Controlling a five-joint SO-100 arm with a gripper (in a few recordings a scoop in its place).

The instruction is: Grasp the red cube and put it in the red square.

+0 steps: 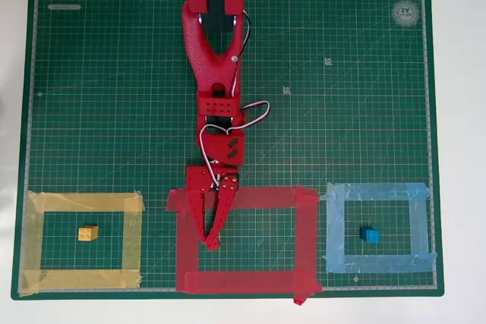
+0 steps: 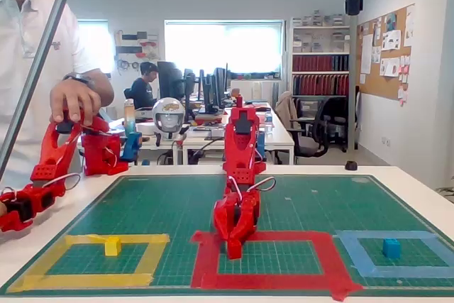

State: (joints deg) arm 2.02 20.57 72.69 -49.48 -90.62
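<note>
We cannot pick out the red cube as a separate thing: anything at the fingertips is red against red, in both views.

The red square (image 1: 243, 282) is a frame of red tape on the near edge of the green cutting mat (image 1: 114, 96). Inside it, towards its left strip in the overhead view, the gripper (image 1: 210, 240) points level over the mat, towards its near edge. In the fixed view the gripper (image 2: 234, 250) tip sits at or just above the mat inside the red square (image 2: 269, 282). The fingers narrow to a point there. We cannot tell whether they are closed on something or merely close together.

The red arm (image 1: 216, 51) reaches in over the square's far strip.

- Left of the red square in the overhead view: a yellow tape frame (image 1: 83, 202) with a yellow block (image 1: 88, 233) inside it.
- Right of the red square: a light blue tape frame (image 1: 376, 191) with a blue block (image 1: 370, 235) inside it.

Neither block touches its tape.
</note>
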